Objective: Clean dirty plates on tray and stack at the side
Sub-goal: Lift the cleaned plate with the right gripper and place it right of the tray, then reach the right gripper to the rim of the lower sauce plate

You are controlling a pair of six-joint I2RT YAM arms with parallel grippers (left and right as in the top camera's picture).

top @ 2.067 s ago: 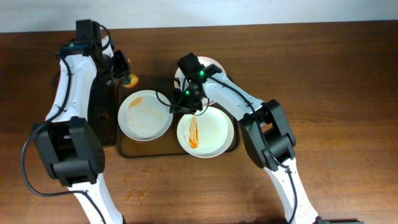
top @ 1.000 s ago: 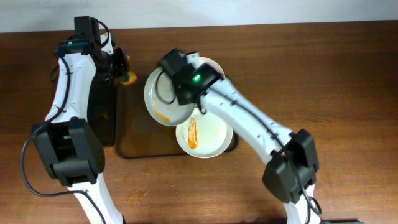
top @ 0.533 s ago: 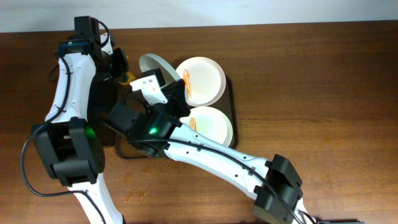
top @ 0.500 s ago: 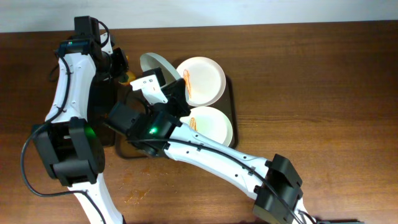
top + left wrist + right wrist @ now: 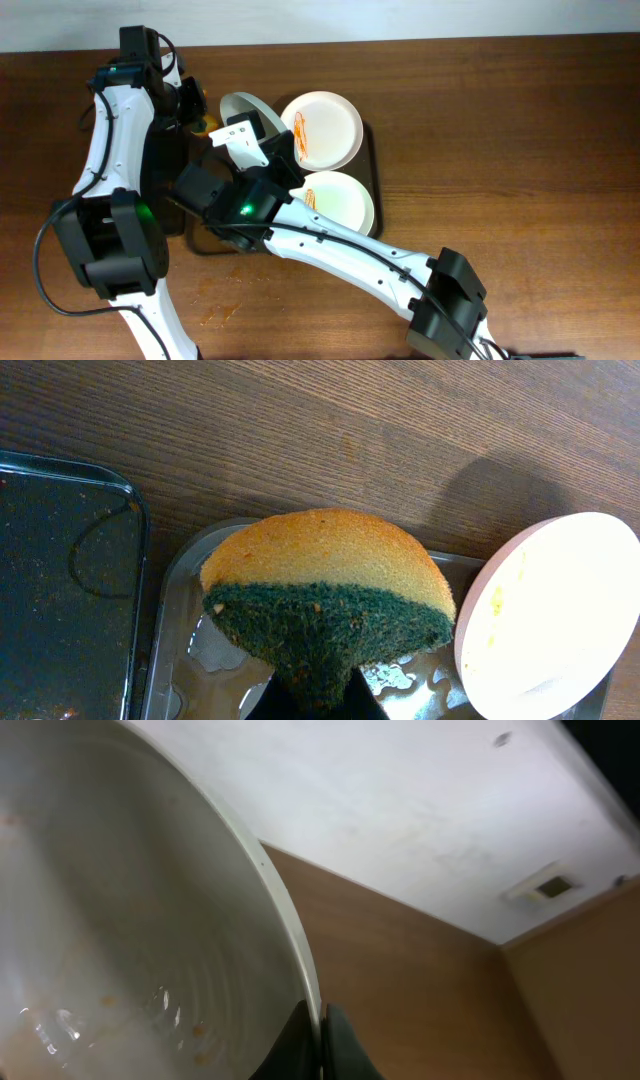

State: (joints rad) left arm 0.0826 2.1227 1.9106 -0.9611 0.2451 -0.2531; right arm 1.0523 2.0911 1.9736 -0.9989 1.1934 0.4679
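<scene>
— How will the lifted plate handle?
— It is judged to be hard and stiff, not heavy, and easily broken if dropped. Wet drops and small sauce spots are seen on it, so it is likely slippery. It is best held at the rim, and that is where it is held. The right gripper is closed tight on the rim, with the plate tipped up on its edge above the fingers.

— And the other hand?
— The left gripper is closed on a sponge, yellow on one side and green on the other. The sponge looks soft and is squashed where it is pinched. The lifted plate is just to the right of that hand and is not touching the sponge.

— Where are the other plates?
— Two are lying on the brown tray, out past the right gripper. One is a streaked plate with orange sauce. The other is a half-hidden plate, partly covered by the right arm.

— What is shown by one view and not another?
— The half-hidden plate is seen only from overhead. The pinch on the rim is shown up close by the right wrist view, where the tray is hidden. The sponge's green side is shown best by the left wrist view, with a black tray to the left of that hand.
</scene>
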